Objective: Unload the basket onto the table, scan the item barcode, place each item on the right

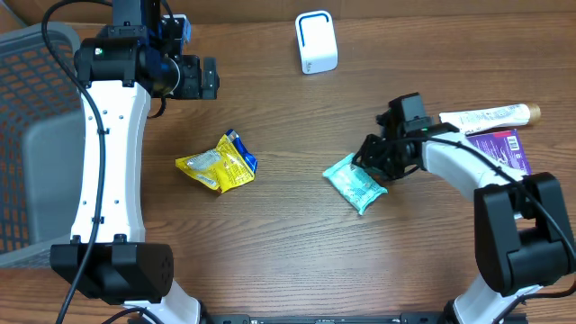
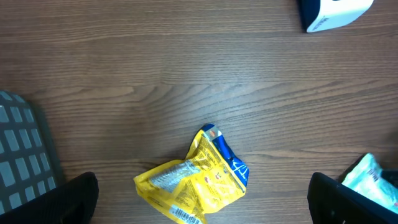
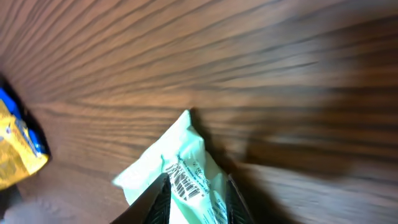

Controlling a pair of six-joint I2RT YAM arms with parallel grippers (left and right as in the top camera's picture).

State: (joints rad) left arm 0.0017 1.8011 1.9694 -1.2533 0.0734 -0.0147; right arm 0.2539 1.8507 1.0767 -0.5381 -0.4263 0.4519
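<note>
Right gripper (image 1: pixel 371 160) clamped on end of teal packet (image 1: pixel 355 183), centre-right in overhead; barcode faces wrist camera. Right arm reaches in low from right edge. Left gripper (image 1: pixel 211 79) jaws wide, empty, upper left, arm extended upward. Yellow packet (image 1: pixel 219 162) left of centre, well apart. Scanner (image 1: pixel 316 42) top centre; open table (image 1: pixel 288 252) between. Basket (image 1: pixel 27 54) at left edge.

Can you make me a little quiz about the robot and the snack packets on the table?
1. True or false: the right gripper is pinching the teal packet.
2. Which packet lies nearer the grey basket? A: the teal packet. B: the yellow packet.
3. Fill in: the left gripper holds nothing, and its jaws are wide ____.
Key: 1 true; 2 B; 3 open.
</note>
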